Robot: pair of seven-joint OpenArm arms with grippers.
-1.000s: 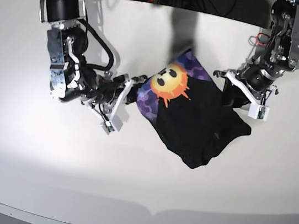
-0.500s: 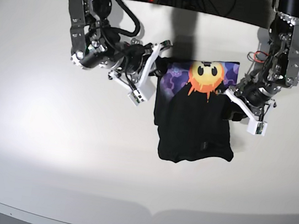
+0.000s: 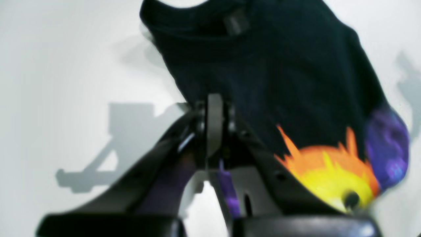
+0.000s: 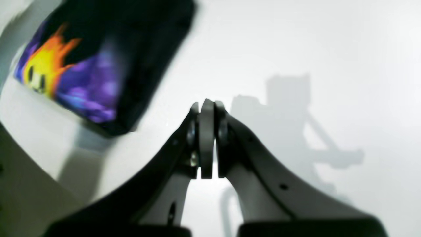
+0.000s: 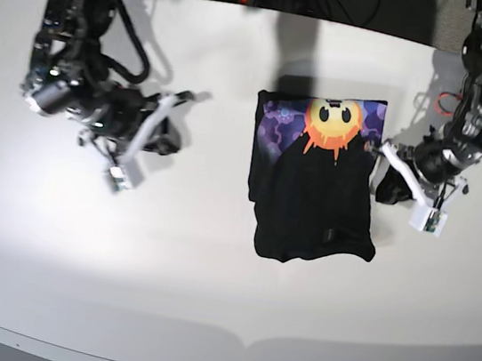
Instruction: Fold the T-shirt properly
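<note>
Left wrist view: left gripper [image 3: 214,131] has its jaws pressed together w/ nothing between, just beside the edge of the large black cloth T-shirt w/ orange-yellow sun face on purple [image 3: 263,75]; likely let go so the fold can settle.

Right wrist view: right gripper [image 4: 206,131] also pinched closed on nothing, over bare white table [image 4: 329,49], shirt well apart at far left.

Base view: shirt lies as a folded rectangle mid-table, print at far end; both arms stand clear, prob. so the cloth rests undisturbed.
</note>
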